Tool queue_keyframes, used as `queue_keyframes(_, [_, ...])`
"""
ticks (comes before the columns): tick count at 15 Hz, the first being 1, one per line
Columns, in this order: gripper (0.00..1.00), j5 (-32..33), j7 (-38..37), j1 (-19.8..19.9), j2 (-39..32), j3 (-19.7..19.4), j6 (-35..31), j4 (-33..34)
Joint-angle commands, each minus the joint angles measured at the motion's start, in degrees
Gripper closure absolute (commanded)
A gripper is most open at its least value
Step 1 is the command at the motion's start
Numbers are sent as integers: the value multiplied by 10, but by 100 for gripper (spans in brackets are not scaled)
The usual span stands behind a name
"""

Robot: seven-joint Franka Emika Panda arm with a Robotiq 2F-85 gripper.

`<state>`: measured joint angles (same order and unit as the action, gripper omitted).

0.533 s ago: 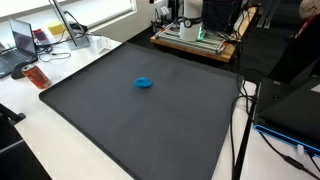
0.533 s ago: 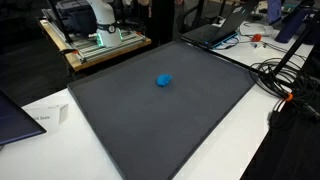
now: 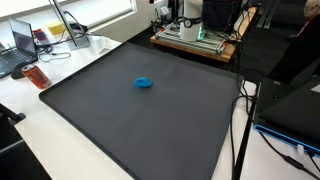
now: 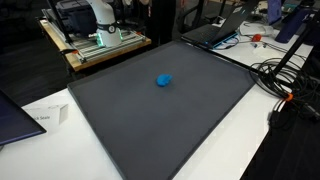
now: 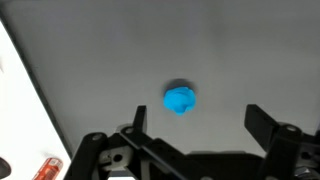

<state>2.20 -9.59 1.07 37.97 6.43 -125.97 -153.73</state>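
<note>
A small blue crumpled object [image 3: 144,83] lies on a large dark grey mat [image 3: 150,120], in its far half; both also show in the other exterior view, the object [image 4: 164,80] on the mat [image 4: 160,125]. In the wrist view the blue object [image 5: 180,100] lies below the camera, just beyond the gap between my two fingers. My gripper [image 5: 197,116] is open and empty, well above the mat and not touching the object. The gripper itself shows in just one exterior view, at its top edge.
The robot's base stand [image 3: 195,28] sits behind the mat's far edge, also seen here [image 4: 95,30]. A laptop [image 3: 22,42] and an orange object [image 3: 37,76] lie on the white table beside the mat. Cables [image 4: 285,85] and another laptop [image 4: 212,34] lie by the mat's edge.
</note>
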Motion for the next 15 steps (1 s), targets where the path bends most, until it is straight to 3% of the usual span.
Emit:
queue_keyframes(1, [0,11,-6,-4,-11,6,-16,4])
queue_keyframes(6, [0,39,-50,2,-69,61,-37,29])
queue_keyframes(15, [0,199,-221,15,-234,141,-4,133])
